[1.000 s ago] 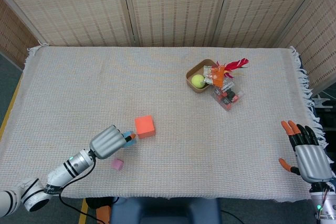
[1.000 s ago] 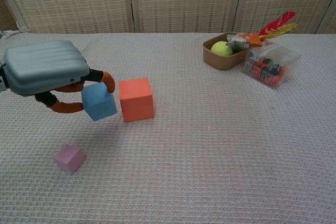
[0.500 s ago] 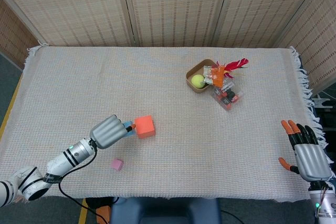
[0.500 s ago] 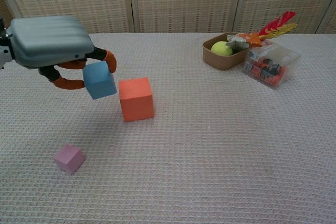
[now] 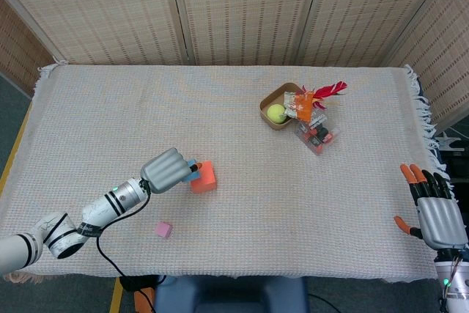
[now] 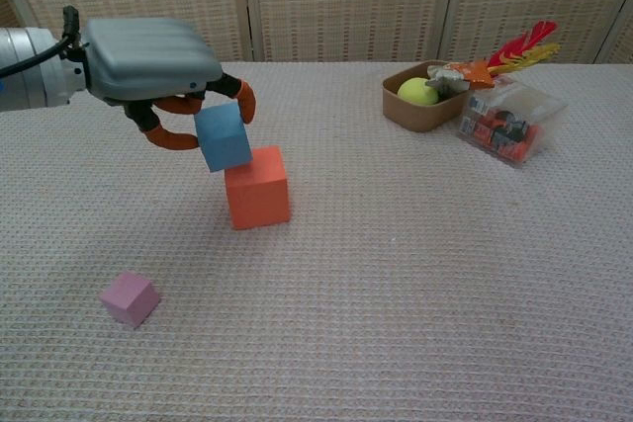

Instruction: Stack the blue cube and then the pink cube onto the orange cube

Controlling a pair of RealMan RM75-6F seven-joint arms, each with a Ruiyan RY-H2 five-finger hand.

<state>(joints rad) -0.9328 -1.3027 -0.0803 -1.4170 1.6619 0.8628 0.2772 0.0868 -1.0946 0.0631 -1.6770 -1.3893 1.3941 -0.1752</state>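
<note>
My left hand (image 6: 158, 66) (image 5: 168, 170) holds the blue cube (image 6: 223, 136) (image 5: 192, 166) in the air, tilted, just above the left top edge of the orange cube (image 6: 257, 187) (image 5: 204, 178). The orange cube stands on the cloth at centre left. The small pink cube (image 6: 130, 297) (image 5: 163, 229) lies alone near the front edge, left of the orange one. My right hand (image 5: 434, 211) is held above the far right edge of the table with its fingers spread and nothing in it; the chest view does not show it.
At the back right stand a brown bowl (image 5: 270, 105) (image 6: 396, 108) with a yellow-green ball (image 5: 276, 113) (image 6: 416, 92), a clear box of small items (image 5: 316, 135) (image 6: 509, 121) and red-orange feathers (image 5: 319, 94) (image 6: 514, 50). A woven screen stands behind the table.
My left hand has lifted the blue cube from beside the orange cube and carried it right, so it now hangs over the orange cube's left edge. The right hand has barely moved.
</note>
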